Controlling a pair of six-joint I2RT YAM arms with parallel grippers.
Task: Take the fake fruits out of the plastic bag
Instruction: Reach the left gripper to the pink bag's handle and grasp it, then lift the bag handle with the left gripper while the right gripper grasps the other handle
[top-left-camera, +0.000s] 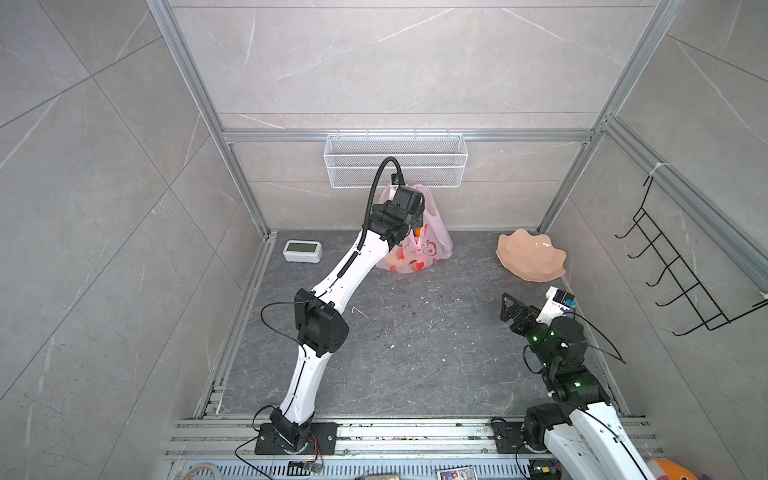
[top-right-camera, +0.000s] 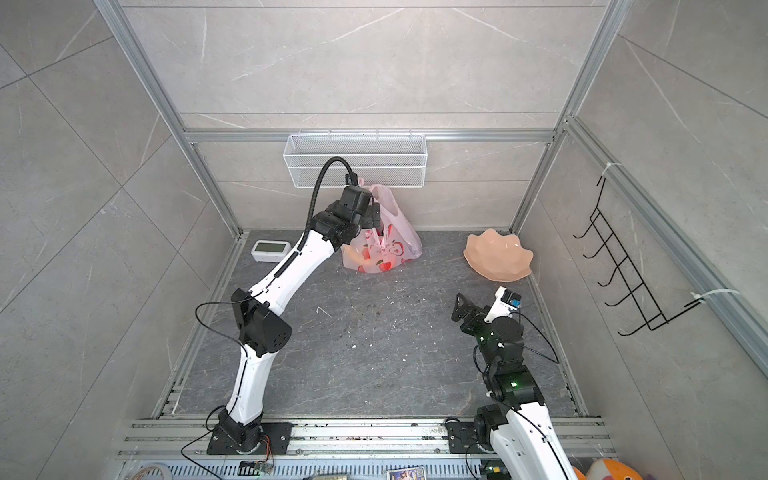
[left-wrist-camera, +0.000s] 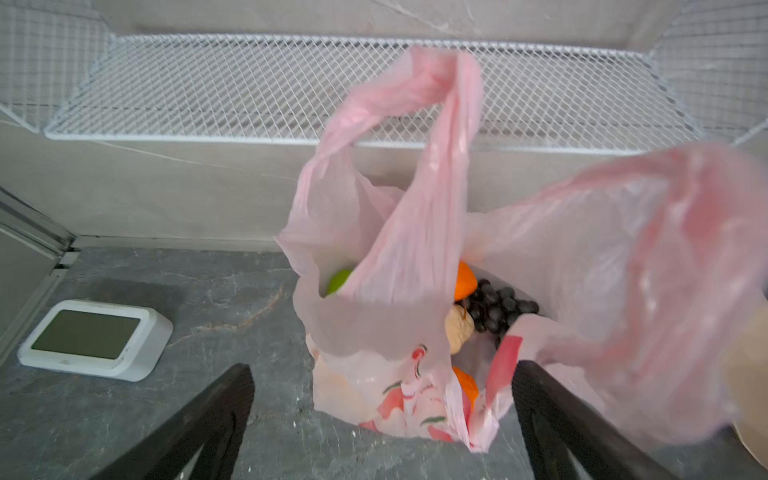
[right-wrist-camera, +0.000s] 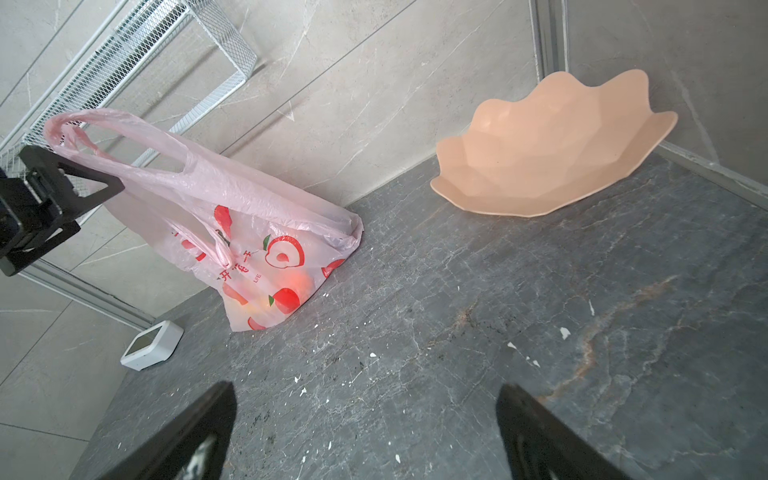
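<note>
The pale pink plastic bag (top-left-camera: 434, 245) (top-right-camera: 401, 243) (right-wrist-camera: 257, 232) stands at the back wall with its mouth up. In the left wrist view its opening (left-wrist-camera: 374, 324) shows the fake fruits: a green ball (left-wrist-camera: 338, 280), an orange (left-wrist-camera: 465, 280), dark grapes (left-wrist-camera: 500, 307), a cream lump (left-wrist-camera: 459, 328) and a second orange (left-wrist-camera: 465, 384). My left gripper (left-wrist-camera: 382, 374) (right-wrist-camera: 102, 210) hovers open just above the bag's mouth. One handle loop (right-wrist-camera: 124, 141) stands up beside one of its fingers. My right gripper (right-wrist-camera: 365, 390) (top-left-camera: 509, 307) is open and empty, low over the floor at the right.
A peach scalloped dish (top-left-camera: 530, 257) (right-wrist-camera: 540, 166) leans in the back right corner. A small white clock (top-left-camera: 302, 251) (left-wrist-camera: 97, 338) lies at the back left. A white mesh basket (top-left-camera: 395, 160) hangs on the back wall above the bag. A black hook rack (top-left-camera: 685, 270) is on the right wall.
</note>
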